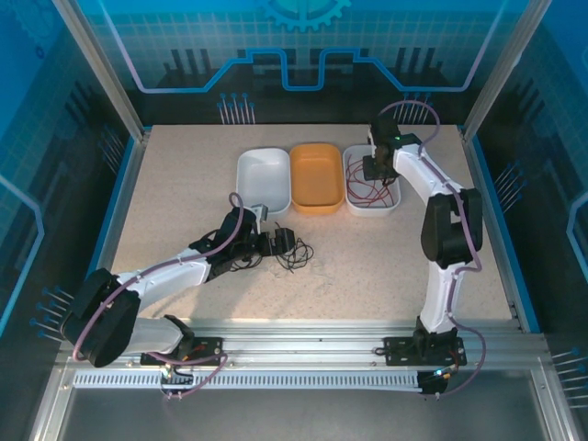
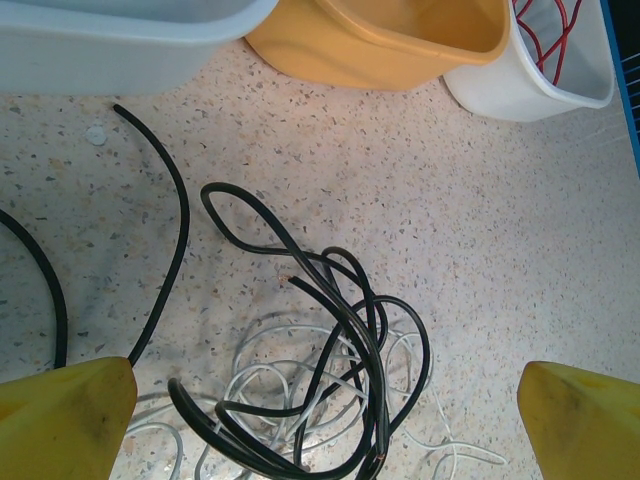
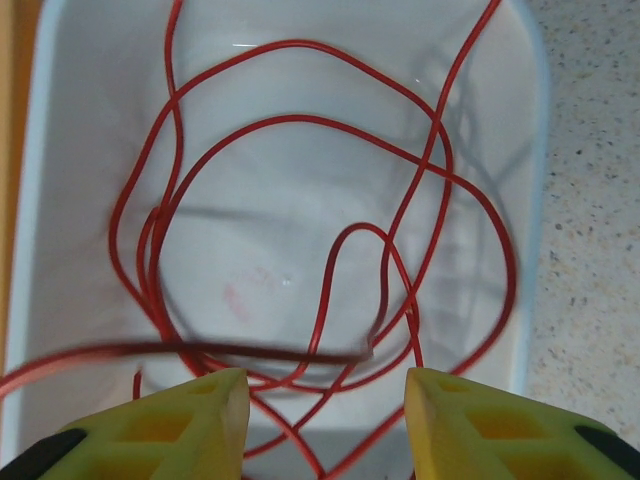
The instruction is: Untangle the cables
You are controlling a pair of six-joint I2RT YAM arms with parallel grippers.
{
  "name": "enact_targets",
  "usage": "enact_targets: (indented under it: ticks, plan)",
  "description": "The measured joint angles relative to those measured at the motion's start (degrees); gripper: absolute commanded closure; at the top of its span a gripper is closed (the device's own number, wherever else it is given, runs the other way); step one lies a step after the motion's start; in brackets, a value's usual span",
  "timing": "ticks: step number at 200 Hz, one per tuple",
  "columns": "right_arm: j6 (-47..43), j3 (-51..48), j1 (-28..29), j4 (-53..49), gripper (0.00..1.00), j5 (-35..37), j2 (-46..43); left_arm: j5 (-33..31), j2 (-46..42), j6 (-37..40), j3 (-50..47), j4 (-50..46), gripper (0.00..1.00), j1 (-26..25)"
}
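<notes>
Right tool [image 3: 325, 382], jaws apart, over red cable [image 3: 290, 118] coiled in white bin [image 3: 535, 150]

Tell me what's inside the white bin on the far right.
Red cable, looped over itself on the bin floor. The right gripper covers the bin's far end, so whatever lies there is hidden.

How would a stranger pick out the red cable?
At the far side of the table three tubs stand in a row. The red cable lies looped inside the white tub at the right end, next to the orange tub. It is the only red one; the black cable and whitish cable lie tangled on the tabletop.
</notes>
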Motion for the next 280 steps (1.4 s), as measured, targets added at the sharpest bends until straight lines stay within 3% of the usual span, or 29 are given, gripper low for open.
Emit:
enact_targets:
  ticks: [30,56,71,135,237,280]
  plan:
    - [-0.31,3.78,-1.05,0.0,0.68,-0.52,3.78,-0.02,0.0,0.0,0.0,-0.02,0.01,0.0]
    - [-0.55,8.55,-1.6,-0.39,0.92,-0.46,6.82,-0.04,0.0,-0.02,0.0,0.0,0.01,0.0]
    - [-0.46,11.47,-1.62,-1.46,1.0,0.11,8.7,-0.02,0.0,-0.04,0.0,0.0,0.01,0.0]
    - [5.33,27.76,-2.08,-16.96,1.0,1.46,17.75,-0.02,0.0,-0.09,0.0,0.02,0.01,-0.22]
    - [11.5,26.56,-0.31,-31.82,1.0,-1.01,15.76,0.02,-0.76,-0.09,0.0,0.02,0.01,-0.26]
    - [11.41,36.68,-1.22,-35.63,1.0,-2.99,21.7,0.26,-0.92,-0.11,0.0,0.07,0.01,-0.26]
